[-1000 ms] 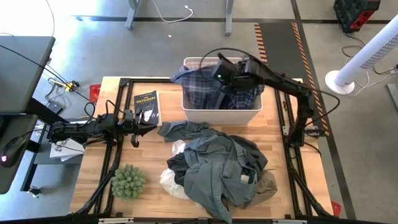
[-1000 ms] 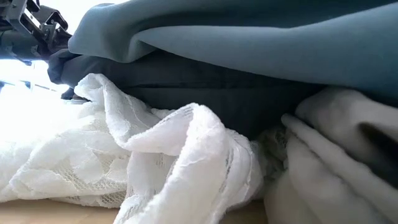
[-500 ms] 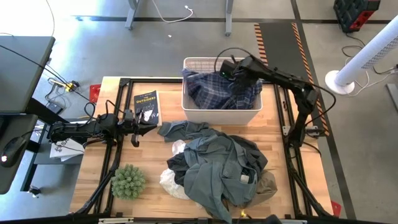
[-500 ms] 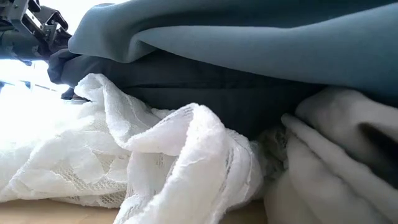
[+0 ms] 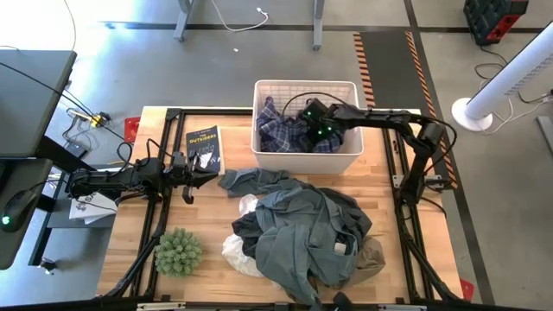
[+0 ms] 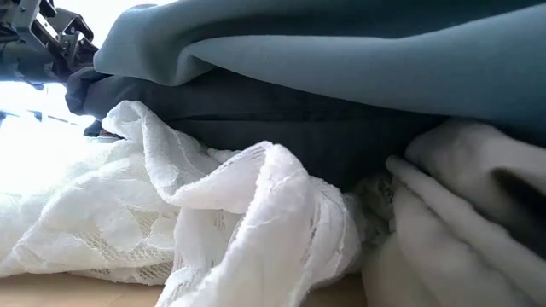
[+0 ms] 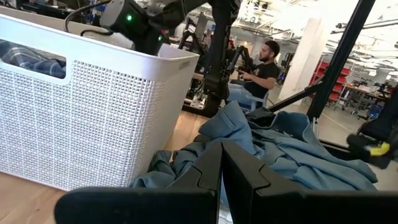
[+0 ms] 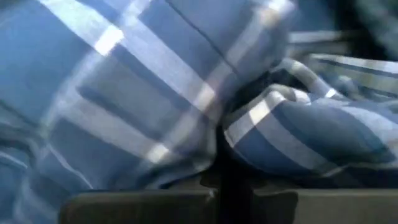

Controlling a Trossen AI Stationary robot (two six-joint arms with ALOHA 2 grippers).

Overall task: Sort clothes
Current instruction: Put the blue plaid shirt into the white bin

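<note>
Apparently one blue-and-white plaid fabric shirt (image 5: 289, 130) filled one white perforated plastic basket (image 5: 307, 160), pinched by the closed right gripper (image 5: 316, 131); the left gripper (image 5: 210, 178) idled closed.

The right hand (image 5: 304, 115) has lowered from above the basket (image 5: 307, 157) down into it. The plaid shirt (image 5: 285, 130), previously draped over the rim, now lies bunched inside, leaving the far rim exposed.
</note>
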